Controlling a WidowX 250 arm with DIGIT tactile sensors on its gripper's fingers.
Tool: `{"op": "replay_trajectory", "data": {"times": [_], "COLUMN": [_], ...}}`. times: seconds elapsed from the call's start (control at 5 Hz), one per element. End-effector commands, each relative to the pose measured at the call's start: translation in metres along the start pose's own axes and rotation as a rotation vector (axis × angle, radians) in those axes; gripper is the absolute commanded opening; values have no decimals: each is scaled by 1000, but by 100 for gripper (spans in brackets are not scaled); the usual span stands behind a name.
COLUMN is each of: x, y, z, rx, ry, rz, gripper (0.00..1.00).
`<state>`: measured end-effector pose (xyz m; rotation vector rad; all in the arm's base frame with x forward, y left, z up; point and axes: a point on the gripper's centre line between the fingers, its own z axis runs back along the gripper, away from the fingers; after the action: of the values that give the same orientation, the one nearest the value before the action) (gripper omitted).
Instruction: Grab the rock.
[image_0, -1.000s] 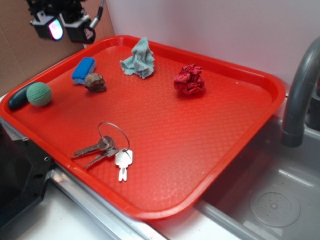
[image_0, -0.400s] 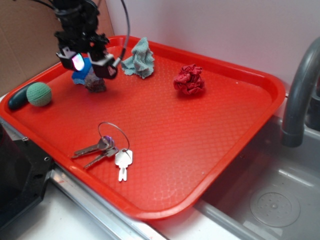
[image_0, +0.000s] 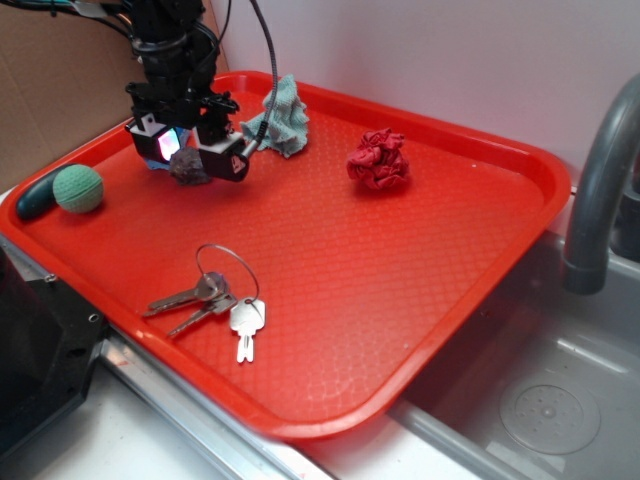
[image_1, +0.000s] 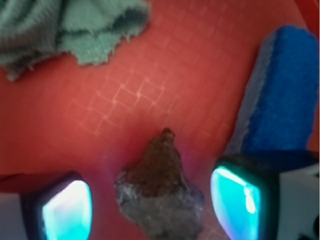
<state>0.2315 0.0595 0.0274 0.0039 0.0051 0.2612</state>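
The rock is a lumpy brown-grey stone lying on the red tray, near the tray's back left. In the exterior view the rock shows partly between the two fingers. My gripper stands open right over it, one glowing pad on each side, with a gap between each pad and the stone. In the wrist view my gripper straddles the rock, and its lower edge runs out of frame.
A blue sponge lies just beside the right finger. A teal cloth sits behind, a dark red cloth wad to the right. A green ball rests at the tray's left edge, keys at the front. A sink and faucet lie right.
My gripper has come down from above the tray's back-left corner and moved right, ending low around the rock. The rock has not moved.
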Motion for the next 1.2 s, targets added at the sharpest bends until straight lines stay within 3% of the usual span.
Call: {"op": "replay_trajectory", "data": {"times": [0.0,0.2,0.4,0.6,0.8,1.0], "x": [1,0,-2,-6,-18,-37], "y": [-8,-8,-17,-37,-55,-71], "z": [-13,-6,29,78,129,179], "rx": [37,27,25,34,10,-7], "ry": [11,-7,-79,-194,-152,-165], "rz": [-22,-20,-38,-35,59,62], "gripper": [48,0,0,0,0,0]}}
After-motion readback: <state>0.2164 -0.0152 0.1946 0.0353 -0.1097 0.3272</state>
